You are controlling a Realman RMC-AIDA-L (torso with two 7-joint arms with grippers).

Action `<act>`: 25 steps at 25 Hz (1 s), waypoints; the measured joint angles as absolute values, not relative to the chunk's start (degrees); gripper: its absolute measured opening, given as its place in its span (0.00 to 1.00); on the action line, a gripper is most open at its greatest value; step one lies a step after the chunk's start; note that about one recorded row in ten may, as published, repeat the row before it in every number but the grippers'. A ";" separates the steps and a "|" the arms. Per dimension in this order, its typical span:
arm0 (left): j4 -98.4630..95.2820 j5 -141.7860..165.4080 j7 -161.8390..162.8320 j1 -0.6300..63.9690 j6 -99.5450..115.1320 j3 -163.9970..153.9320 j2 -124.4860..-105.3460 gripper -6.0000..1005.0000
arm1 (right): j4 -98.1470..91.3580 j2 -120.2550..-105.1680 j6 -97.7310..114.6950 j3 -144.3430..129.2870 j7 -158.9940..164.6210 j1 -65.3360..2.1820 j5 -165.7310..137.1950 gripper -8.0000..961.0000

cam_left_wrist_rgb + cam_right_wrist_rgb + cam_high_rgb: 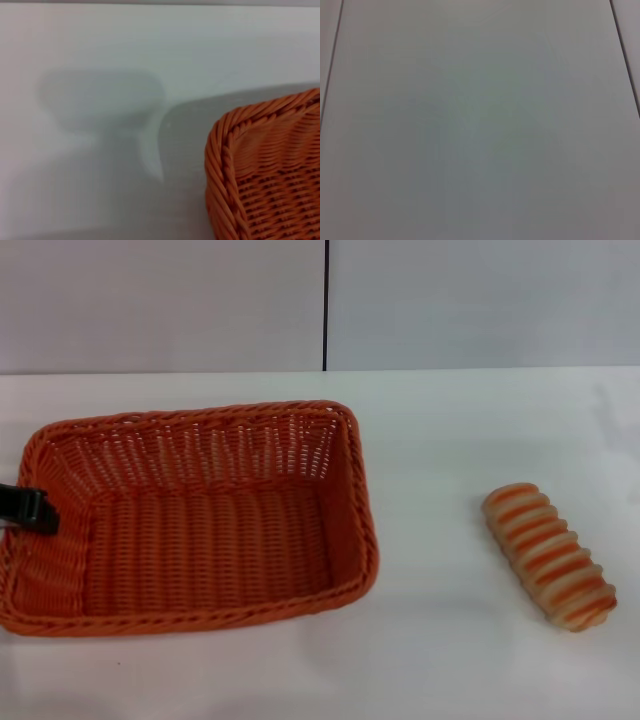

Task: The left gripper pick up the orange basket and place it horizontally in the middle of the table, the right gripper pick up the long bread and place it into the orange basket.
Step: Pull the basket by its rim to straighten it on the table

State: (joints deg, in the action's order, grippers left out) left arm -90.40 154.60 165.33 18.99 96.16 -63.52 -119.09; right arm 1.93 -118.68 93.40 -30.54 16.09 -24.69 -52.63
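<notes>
The orange basket (200, 520) rests lengthwise on the white table (450, 430), left of centre in the head view, and it holds nothing. Only a black tip of my left gripper (27, 508) shows, at the basket's left rim by the picture's edge. One rounded corner of the orange basket (265, 170) fills part of the left wrist view, with a soft shadow on the table (100, 100) beside it. The long bread (550, 555) lies on the table to the right, angled, a clear gap away from the basket. My right gripper is out of view.
A pale wall with a dark vertical seam (325, 305) stands behind the table's far edge. The right wrist view shows only a plain white surface (480, 120) with thin lines near its sides.
</notes>
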 joint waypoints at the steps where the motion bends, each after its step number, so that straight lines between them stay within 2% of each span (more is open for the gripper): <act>1: -90.79 153.88 165.33 18.53 96.21 -63.63 -119.09 0.18 | 1.94 -118.72 93.42 -30.56 16.09 -24.64 -52.64 0.66; 10: -92.53 149.53 165.20 16.15 95.80 -63.95 -119.08 0.17 | 2.24 -118.91 94.17 -30.59 16.09 -24.14 -52.65 0.66; 15: -97.40 146.46 164.68 13.18 91.73 -66.29 -118.43 0.17 | 2.20 -118.99 94.21 -30.39 16.08 -23.51 -52.65 0.66; 25: -95.25 149.24 164.89 14.82 93.85 -66.89 -118.42 0.16 | 2.27 -119.09 94.41 -29.97 16.08 -22.93 -52.30 0.66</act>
State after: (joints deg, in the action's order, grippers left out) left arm -95.25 149.24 164.89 14.82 93.85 -66.89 -118.42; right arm 2.27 -119.09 94.41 -29.97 16.08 -22.93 -52.30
